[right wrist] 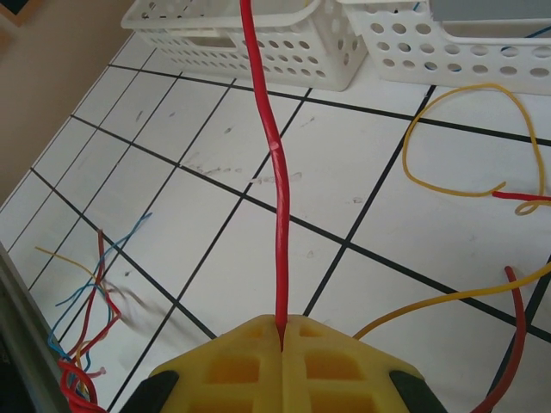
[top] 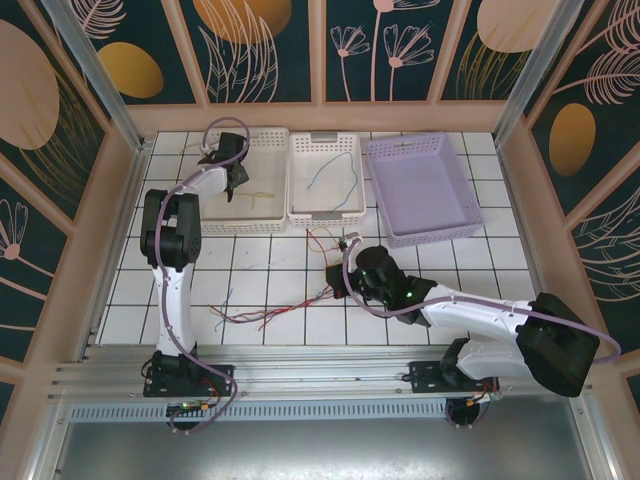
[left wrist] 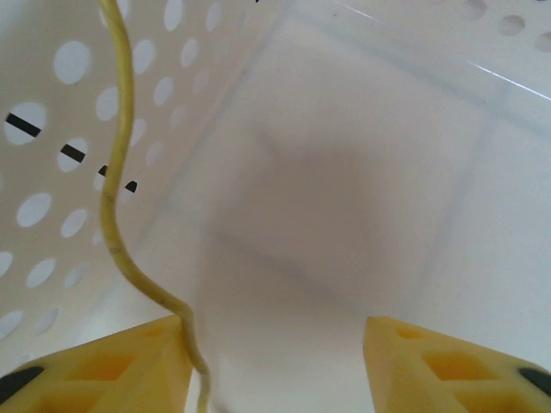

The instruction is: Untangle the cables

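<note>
At lower centre of the right wrist view, a red cable is clamped in the right gripper, running straight up-frame; in the left wrist view the left gripper is seen parted, a yellow cable against one finger.

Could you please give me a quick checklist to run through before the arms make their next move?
1. Right fingers shut on the red cable: ok.
2. Left fingers apart inside the white basket: ok.
3. Yellow cable free of the left fingers: not ok, it touches one.
4. Red cable free of the bundle: cannot tell.
5. Bundle on the table separated: not ok.
</note>
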`<state>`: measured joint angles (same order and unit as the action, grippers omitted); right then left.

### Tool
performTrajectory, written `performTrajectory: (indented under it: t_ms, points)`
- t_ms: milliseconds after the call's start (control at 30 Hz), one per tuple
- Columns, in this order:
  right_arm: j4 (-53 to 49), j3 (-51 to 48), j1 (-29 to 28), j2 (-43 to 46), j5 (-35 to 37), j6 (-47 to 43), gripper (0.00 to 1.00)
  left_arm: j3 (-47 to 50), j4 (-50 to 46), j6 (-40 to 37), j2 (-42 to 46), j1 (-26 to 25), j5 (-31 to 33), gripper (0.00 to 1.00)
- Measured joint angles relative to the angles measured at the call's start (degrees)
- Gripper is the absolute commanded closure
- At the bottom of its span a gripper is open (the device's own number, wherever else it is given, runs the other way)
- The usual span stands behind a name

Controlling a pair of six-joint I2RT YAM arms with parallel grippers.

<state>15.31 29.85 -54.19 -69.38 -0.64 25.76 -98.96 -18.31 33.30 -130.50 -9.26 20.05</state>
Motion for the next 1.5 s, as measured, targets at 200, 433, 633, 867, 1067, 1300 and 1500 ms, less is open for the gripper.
performTrajectory:
  t_ms: [200,433,633,867,1067,1300,1500]
  points:
    - [1.1,-0.1,0.2,0.0,-1.0,0.0,1.0,0.8,1.2,0.3,-0.7,0.0,-0.1,0.68]
    - [1.7,-0.6,0.2,0.0,-1.4,0.0,1.0,1.6,1.8,0.5,-0.7,0.0,-0.2,1.0]
    - [1.8,-0.7,0.2,0.3,-1.9,0.0,1.0,2.6,2.2,0.4,-0.2,0.0,-0.8,1.0]
    - [1.9,-0.7,0.2,2.0,-2.4,0.2,1.0,5.9,2.2,0.4,5.5,-0.2,-1.6,1.0]
    - [2.3,-0.7,0.2,3.0,-2.5,0.5,1.0,8.8,3.4,0.4,12.1,-1.7,-1.6,1.0]
    - [2.5,-1.0,0.2,4.4,-2.9,1.4,1.0,12.0,3.9,0.4,14.9,-2.5,-2.4,1.0]
    - [2.5,-1.5,0.2,4.9,-3.0,1.6,1.0,16.0,4.2,3.4,18.6,-2.6,-9.8,1.0]
